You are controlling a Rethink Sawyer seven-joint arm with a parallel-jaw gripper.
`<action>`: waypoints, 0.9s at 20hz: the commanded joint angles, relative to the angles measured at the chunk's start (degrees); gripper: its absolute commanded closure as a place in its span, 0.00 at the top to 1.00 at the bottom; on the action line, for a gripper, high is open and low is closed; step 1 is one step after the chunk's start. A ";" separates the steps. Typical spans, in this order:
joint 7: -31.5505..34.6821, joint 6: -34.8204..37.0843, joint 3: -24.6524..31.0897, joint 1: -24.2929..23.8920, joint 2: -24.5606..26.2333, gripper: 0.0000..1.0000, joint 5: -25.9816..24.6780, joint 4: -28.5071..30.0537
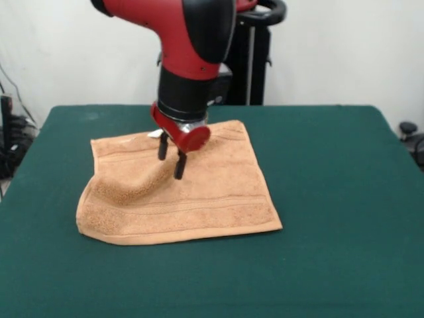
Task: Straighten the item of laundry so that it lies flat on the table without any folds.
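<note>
While hovering over the towel point(179, 192) on the bench point(331, 199), claw point(170, 162) spread open, empty, poised above the raised wrinkle, presumably to flatten it.

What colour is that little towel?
Light orange-tan towel, with woven band stripes; the front view shows it.

Plain white wall point(331, 46) behind, dark cables point(10, 132) at left edge, black caster point(407, 127) at right
</note>
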 commanded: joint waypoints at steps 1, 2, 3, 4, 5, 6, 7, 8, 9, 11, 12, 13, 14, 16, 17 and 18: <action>0.51 2.42 7.74 -2.15 -1.21 1.00 -0.79 3.83; 0.37 1.60 8.54 -2.81 -1.46 1.00 -0.83 4.31; 0.21 1.74 8.93 -3.08 -1.68 1.00 -0.87 4.51; 0.07 1.88 9.30 -3.40 -2.11 1.00 -0.94 4.98; -0.05 1.70 9.79 -3.80 -2.40 1.00 -1.04 5.39; -0.22 0.71 11.02 -4.88 -2.59 1.00 -0.92 6.12; -0.39 0.15 12.09 -5.71 -2.69 1.00 -0.85 6.69; -0.89 -0.74 14.78 -7.94 -2.73 1.00 -0.26 7.88; -0.62 -2.04 15.92 -8.63 -2.67 1.00 -0.26 8.61; 0.37 -5.51 19.90 -11.08 -2.73 1.00 0.14 11.15; 1.15 -6.96 21.57 -11.91 -2.70 1.00 0.32 12.28; 2.11 -8.39 22.71 -12.34 -2.55 1.00 0.29 13.07; 2.99 -8.96 23.72 -12.65 -2.17 1.00 0.55 13.63; 4.77 -10.50 24.81 -12.79 -1.72 1.00 0.63 14.35; 5.35 -11.01 25.31 -12.95 -1.51 1.00 0.62 14.65; 6.03 -11.10 25.33 -12.62 -1.52 1.00 0.78 14.71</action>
